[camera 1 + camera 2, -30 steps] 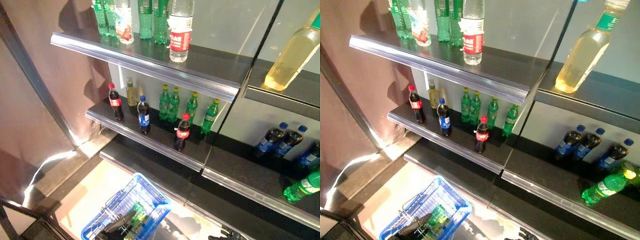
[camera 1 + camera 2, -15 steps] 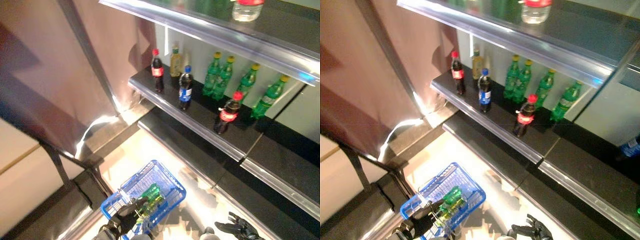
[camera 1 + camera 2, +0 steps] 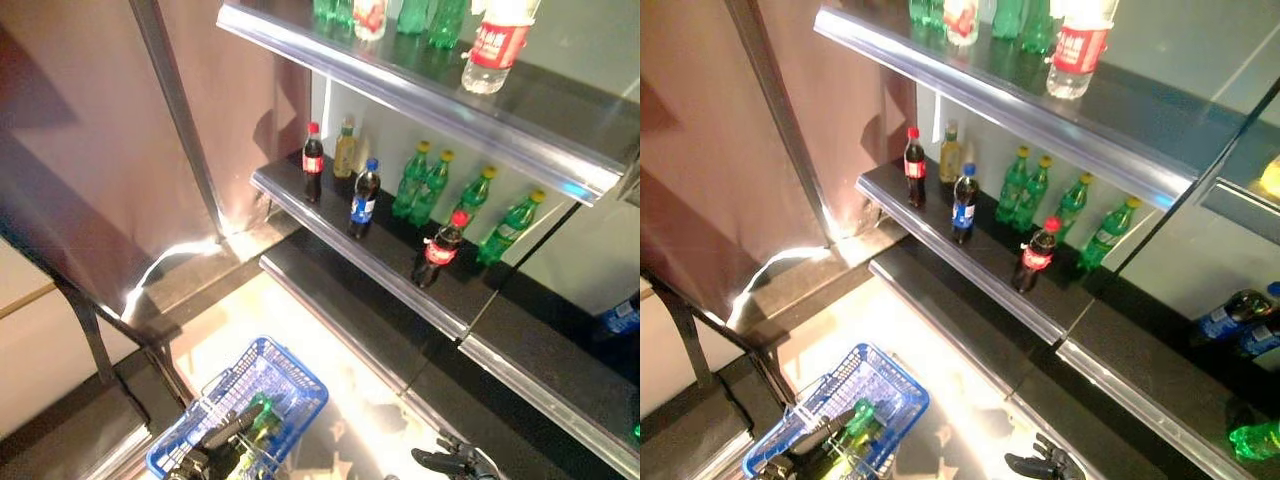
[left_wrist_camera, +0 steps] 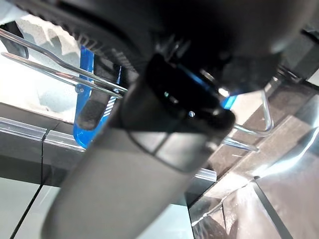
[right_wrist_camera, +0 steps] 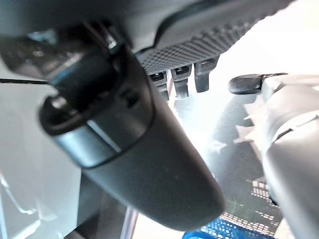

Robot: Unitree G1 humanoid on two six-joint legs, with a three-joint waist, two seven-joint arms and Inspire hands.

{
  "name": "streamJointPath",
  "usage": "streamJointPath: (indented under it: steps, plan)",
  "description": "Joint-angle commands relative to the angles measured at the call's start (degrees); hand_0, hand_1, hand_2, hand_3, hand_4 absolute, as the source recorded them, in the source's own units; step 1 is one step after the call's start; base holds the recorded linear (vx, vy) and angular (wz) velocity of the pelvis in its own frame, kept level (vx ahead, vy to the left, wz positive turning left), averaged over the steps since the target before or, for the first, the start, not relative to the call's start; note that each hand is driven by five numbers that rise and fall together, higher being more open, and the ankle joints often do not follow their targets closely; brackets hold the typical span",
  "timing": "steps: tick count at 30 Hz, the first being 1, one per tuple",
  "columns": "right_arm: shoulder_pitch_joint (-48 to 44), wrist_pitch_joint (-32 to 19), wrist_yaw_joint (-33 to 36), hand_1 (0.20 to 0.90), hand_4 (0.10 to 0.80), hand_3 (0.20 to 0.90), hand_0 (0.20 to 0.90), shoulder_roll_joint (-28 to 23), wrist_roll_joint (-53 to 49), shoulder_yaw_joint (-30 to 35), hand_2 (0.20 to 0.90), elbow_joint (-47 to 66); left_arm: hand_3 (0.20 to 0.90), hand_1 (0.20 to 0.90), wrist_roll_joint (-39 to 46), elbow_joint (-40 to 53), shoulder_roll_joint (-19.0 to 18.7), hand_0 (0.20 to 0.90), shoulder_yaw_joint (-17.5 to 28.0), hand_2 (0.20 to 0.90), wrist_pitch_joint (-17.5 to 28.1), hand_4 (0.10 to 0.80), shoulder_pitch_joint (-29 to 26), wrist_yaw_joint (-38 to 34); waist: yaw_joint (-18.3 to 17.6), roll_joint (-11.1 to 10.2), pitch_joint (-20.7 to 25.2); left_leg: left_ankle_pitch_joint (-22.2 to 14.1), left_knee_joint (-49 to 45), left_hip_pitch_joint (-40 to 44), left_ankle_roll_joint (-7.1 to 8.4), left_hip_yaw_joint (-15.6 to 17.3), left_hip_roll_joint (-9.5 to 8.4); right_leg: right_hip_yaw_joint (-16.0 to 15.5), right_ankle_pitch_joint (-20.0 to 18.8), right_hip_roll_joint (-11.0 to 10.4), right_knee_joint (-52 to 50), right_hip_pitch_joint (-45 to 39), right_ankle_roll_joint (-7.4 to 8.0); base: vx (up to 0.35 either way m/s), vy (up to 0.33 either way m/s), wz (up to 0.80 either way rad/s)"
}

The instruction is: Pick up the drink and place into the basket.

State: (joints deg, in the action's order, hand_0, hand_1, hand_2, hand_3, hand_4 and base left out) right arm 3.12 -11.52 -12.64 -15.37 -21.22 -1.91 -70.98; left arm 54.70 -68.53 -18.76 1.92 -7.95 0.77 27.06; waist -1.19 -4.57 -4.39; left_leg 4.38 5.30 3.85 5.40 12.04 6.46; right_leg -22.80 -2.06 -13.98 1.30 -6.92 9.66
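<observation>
basket [image 3: 290, 372] perhaps lower, floor [image 3: 300, 320] brighter

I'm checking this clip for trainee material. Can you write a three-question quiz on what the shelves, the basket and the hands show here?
1. True or false: the blue basket already holds a green bottle.
2. Which hand holds the basket's wire handle? A) left hand B) right hand C) neither
3. Fill in: on the middle shelf, the dark bottle with the blue label has a ____ cap.

Key: 1 true; 2 A; 3 blue.
</observation>
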Motion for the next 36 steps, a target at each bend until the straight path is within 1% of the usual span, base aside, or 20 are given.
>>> streamJointPath:
  steps: [1, 9, 14, 17, 18, 20, 21, 23, 24, 26, 29, 31, 34, 36]
  plan:
    - [-2.6, -0.81, -0.3, 0.9, 0.8, 0.9, 0.9, -2.66, 1.54, 0.34, 0.9, -0.31, 0.2, 0.3, 1.43, 2.15, 1.79, 0.3, 0.51, 0.3, 0.11, 0.1, -4.01, 10.4, 2.27, 2.69, -0.05, -1.89, -0.3, 1.81, -0.34, 2.33, 1.11, 1.41, 0.46, 0.69, -2.48, 0.68, 0.62, 0.012, 0.011, -0.05]
    - [-1.55, -0.35, -0.47, 0.9, 0.8, 0.9, 0.9, -3.16, 3.39, 0.14, 0.9, -1.11, 0.2, 0.3, 1.73, 2.81, 1.0, 0.3, 1.16, 0.3, 0.7, 0.1, -4.44, 9.91, 1.48, 2.51, -0.06, -2.05, -0.3, 2.67, -0.2, 2.88, 1.43, 2.19, 0.05, 1.39, -1.2, -0.12, 0.44, 0.048, -0.011, -0.09]
    - [-1.34, -0.2, -0.1, 0.9, 0.8, 0.9, 0.9, -3.52, 4.08, -0.63, 0.9, -1.3, 0.2, 0.3, 1.25, 3.75, 1.55, 0.3, -0.46, 0.3, 1.2, 0.1, -3.58, 10.19, 1.43, 2.71, -1.25, -0.6, -0.3, -0.24, 0.98, 3.82, 1.85, 1.71, -2.22, 3.0, 2.03, 1.92, 0.0, -0.014, -0.033, -0.03]
    - [-2.38, -0.06, 0.34, 0.9, 0.8, 0.9, 0.9, -3.64, 3.69, -1.35, 0.9, -1.02, 0.2, 0.3, 1.43, 4.18, 1.98, 0.3, -1.2, 0.3, 1.59, 0.1, -4.37, 9.9, 1.65, 2.94, -2.27, 0.05, -0.3, -2.56, 1.18, 3.78, 1.75, 1.96, -2.9, 3.49, 2.53, 4.03, -0.23, -0.19, -0.022, -0.07]
    - [-4.3, -0.07, 1.19, 0.9, 0.8, 0.9, 0.9, -3.75, 3.79, -2.7, 0.9, -0.75, 0.2, 0.3, 2.0, 4.42, 2.18, 0.3, -2.36, 0.3, 1.81, 0.1, -6.49, 9.97, 1.6, 3.34, -4.38, 0.95, -0.3, -5.42, 1.22, 3.47, 1.6, 2.52, -3.5, 3.76, 2.6, 6.74, -0.48, -0.274, -0.016, -0.01]
    - [-5.34, 0.32, 1.38, 0.9, 0.8, 0.9, 0.9, -3.83, 3.45, -3.31, 0.9, -0.57, 0.2, 0.3, 2.09, 4.88, 2.33, 0.3, -2.84, 0.3, 1.75, 0.1, -7.69, 9.94, 1.45, 3.56, -5.51, 1.29, -0.3, -6.79, 1.2, 3.39, 1.5, 2.79, -3.66, 3.86, 2.48, 8.16, -0.63, -0.247, -0.018, 0.02]
    - [-6.64, 0.44, 1.81, 0.9, 0.8, 0.9, 0.9, -4.08, 2.98, -3.97, 0.9, -0.17, 0.2, 0.3, 2.68, 5.62, 2.43, 0.3, -3.93, 0.3, 2.02, 0.1, -9.08, 10.31, 1.28, 3.8, -7.33, 1.38, -0.3, -8.02, 0.99, 2.93, 1.03, 3.5, -3.78, 4.05, 2.21, 9.81, -0.8, -0.201, -0.013, 0.03]
    - [-8.36, 0.06, 2.3, 0.9, 0.8, 0.9, 0.9, -4.58, 1.37, -4.62, 0.9, 0.57, 0.2, 0.3, 4.11, 7.06, 2.46, 0.3, -5.29, 0.3, 2.2, 0.1, -11.04, 10.54, 1.07, 4.08, -9.47, 1.88, -0.3, -9.9, 0.76, 2.25, 0.24, 4.56, -4.12, 3.98, 1.75, 12.28, -0.97, -0.283, -0.01, -0.02]
    - [-9.56, -0.41, 2.69, 0.9, 0.8, 0.9, 0.9, -5.12, 0.34, -5.02, 0.9, 1.15, 0.2, 0.3, 5.27, 7.91, 2.56, 0.3, -6.33, 0.3, 2.53, 0.1, -12.54, 10.15, 0.86, 4.26, -10.88, 2.17, -1.2, -11.6, 0.77, 1.29, -0.34, 5.91, -4.18, 3.92, 1.2, 14.27, -1.22, -0.301, 0.004, -0.05]
    - [-11.61, -1.33, 3.25, 0.9, 0.8, 0.9, 0.9, -5.85, -1.72, -5.52, 0.9, 1.58, 0.2, 0.3, 7.78, 8.66, 2.72, 0.3, -7.97, 0.3, 3.29, 0.1, -14.69, 9.2, 0.3, 4.73, -13.07, 1.52, -4.92, -15.09, 0.63, 0.3, -0.43, 7.81, -2.72, 3.73, -2.93, 17.83, -1.85, -0.288, 0.02, 0.09]
    - [-13.23, -2.15, 3.19, 0.9, 0.8, 0.9, 0.9, -6.45, -2.95, -6.03, 0.9, 2.27, 0.2, 0.3, 9.88, 9.14, 2.4, 0.3, -9.04, 0.3, 3.42, 0.1, -16.63, 7.98, -0.42, 4.82, -14.56, 0.47, -10.19, -18.56, 0.51, -0.12, -0.07, 9.35, -1.07, 3.27, -8.05, 21.07, -2.47, -0.193, 0.022, 0.13]
    - [-13.52, -4.17, 2.61, 0.9, 0.8, 0.9, 0.9, -7.13, -2.88, -6.69, 0.9, 3.07, 0.2, 0.3, 11.17, 9.54, 2.08, 0.3, -9.57, 0.3, 3.61, 0.1, -17.02, 8.16, -0.65, 4.62, -15.0, -1.77, -16.23, -21.22, 0.65, -0.7, 0.56, 10.21, 1.3, 2.22, -13.0, 22.96, -2.78, -0.146, 0.014, 0.03]
    - [-13.7, -6.5, 2.53, 0.9, 0.8, 0.9, 0.9, -7.65, -4.74, -6.97, 0.9, 3.89, 0.2, 0.3, 11.66, 9.54, 1.45, 0.3, -9.7, 0.3, 3.15, 0.1, -17.31, 8.45, -0.42, 4.1, -14.73, -4.22, -21.46, -23.29, 0.49, -0.8, 1.22, 10.24, 2.91, 0.63, -17.3, 24.75, -2.54, -0.075, -0.001, 0.16]
    - [-14.1, -8.92, 1.93, 0.9, 0.8, 0.9, 0.9, -7.87, -6.11, -7.01, 0.9, 4.95, 0.2, 0.3, 11.28, 9.55, 1.29, 0.3, -9.93, 0.3, 2.79, 0.1, -17.41, 8.65, -0.17, 3.68, -14.52, -6.35, -25.23, -24.48, 0.2, -1.0, 1.82, 10.64, 4.17, -0.39, -21.05, 26.32, -2.29, -0.02, 0.011, 0.12]
